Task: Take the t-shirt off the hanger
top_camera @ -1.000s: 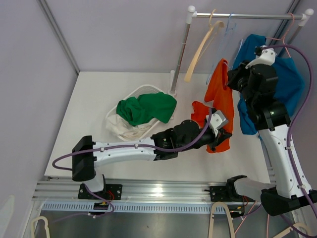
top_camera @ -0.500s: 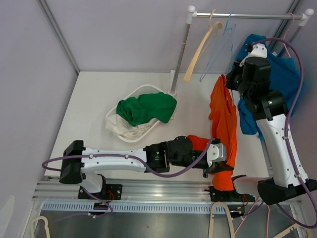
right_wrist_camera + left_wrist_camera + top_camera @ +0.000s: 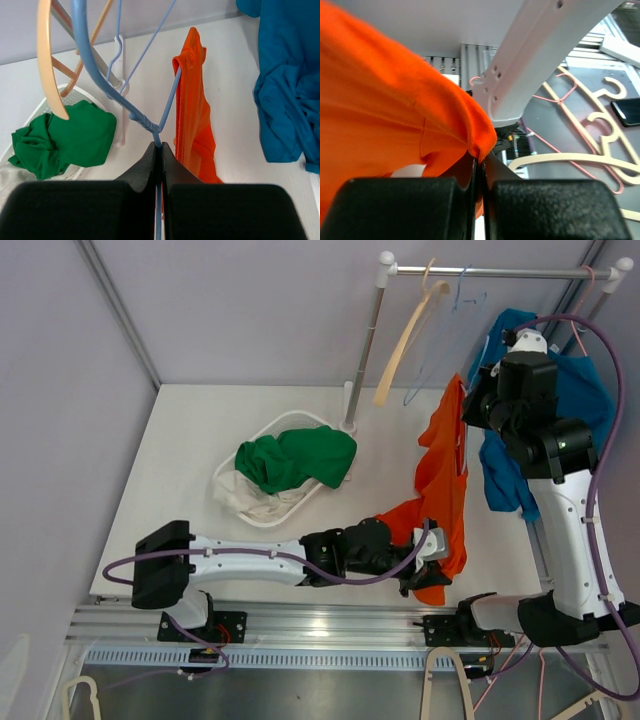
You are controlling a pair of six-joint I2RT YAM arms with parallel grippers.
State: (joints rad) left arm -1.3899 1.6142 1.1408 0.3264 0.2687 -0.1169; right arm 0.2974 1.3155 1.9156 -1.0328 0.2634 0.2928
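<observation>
An orange t-shirt [image 3: 447, 475] hangs by one shoulder from a thin blue hanger [image 3: 458, 298] and stretches down to the near table edge. My left gripper [image 3: 420, 575] is shut on the shirt's lower hem; in the left wrist view [image 3: 481, 157] orange cloth [image 3: 385, 105] is pinched between the closed jaws. My right gripper [image 3: 475, 405] is held high beside the shirt's top. In the right wrist view [image 3: 161, 146] it is shut on the blue hanger's wire [image 3: 145, 121], with the orange shirt [image 3: 192, 115] draped on the hanger's arm.
A clothes rail [image 3: 500, 272] on a pole [image 3: 365, 350] carries a beige hanger [image 3: 405, 340] and a teal shirt [image 3: 585, 400]. A white basket [image 3: 262, 430] holds a green garment [image 3: 295, 458]. Beige hangers [image 3: 580, 157] lie below the table edge.
My left gripper pulled the shirt's hem down to the near table edge, then a little left. The shirt stretched out long. My right gripper stayed about level with the hanger.
</observation>
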